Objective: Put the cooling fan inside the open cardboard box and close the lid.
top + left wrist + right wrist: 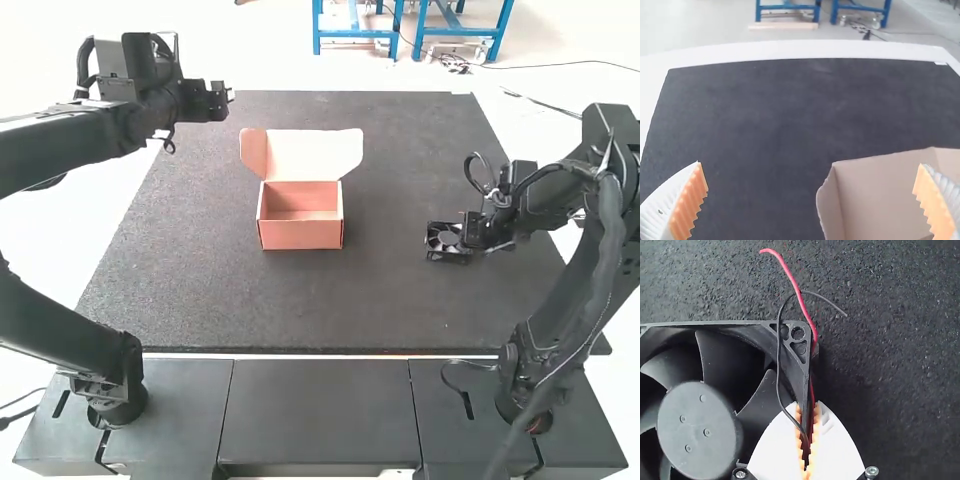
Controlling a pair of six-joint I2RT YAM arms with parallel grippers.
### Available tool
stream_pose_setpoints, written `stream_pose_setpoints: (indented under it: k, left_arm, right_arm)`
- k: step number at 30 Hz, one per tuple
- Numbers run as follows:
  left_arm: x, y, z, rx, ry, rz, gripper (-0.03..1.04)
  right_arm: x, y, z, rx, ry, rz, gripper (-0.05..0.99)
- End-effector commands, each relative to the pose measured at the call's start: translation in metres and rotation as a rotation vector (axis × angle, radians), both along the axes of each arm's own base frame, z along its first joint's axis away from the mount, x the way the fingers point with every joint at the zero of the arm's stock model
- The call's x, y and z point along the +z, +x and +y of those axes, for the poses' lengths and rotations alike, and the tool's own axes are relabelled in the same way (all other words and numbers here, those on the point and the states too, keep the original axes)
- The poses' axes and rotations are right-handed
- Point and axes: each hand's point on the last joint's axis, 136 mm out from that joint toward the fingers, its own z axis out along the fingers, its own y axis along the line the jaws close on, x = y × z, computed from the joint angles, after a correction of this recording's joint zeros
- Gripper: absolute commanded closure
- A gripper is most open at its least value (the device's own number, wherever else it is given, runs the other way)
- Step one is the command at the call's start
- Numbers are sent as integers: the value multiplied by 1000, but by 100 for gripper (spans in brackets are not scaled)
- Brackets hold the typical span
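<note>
We see the cooling fan (700, 405), black, square-framed, with red and black leads, near the right edge of the counter (200, 260), its frame pinched in our right tool (805, 440). Our left tool (811, 205) gapes empty near the far-left corner.

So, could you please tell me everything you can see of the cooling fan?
The cooling fan is black and plastic-looking: a square frame with a screw hole at its corner, curved blades around a round hub. A thin red wire and a black wire trail from it. The right gripper's fingers, white with orange pads, are shut on one frame edge. It is down at the dark mat, right of the cardboard box, apart from it.
</note>
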Motion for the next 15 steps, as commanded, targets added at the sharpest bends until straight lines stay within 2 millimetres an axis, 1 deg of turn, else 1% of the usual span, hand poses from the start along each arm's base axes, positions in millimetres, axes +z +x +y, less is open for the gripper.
stream_pose_setpoints:
  k: [1,4,10,13,15]
  left_arm:
    - [-9,-8,-1,-27,14,19,4]
    - [-15,-16,-5,-47,14,34,4]
    - [-23,-26,-4,-56,17,53,4]
    - [-26,-31,-6,-67,16,69,4]
    - [-29,-34,-7,-72,16,77,4]
  right_arm:
    - [23,5,20,106,47,-30,95]
    - [38,0,33,169,90,-10,95]
    - [75,-8,46,248,121,-19,96]
    - [95,-17,64,304,145,-17,96]
    - [107,-26,82,358,174,-1,96]
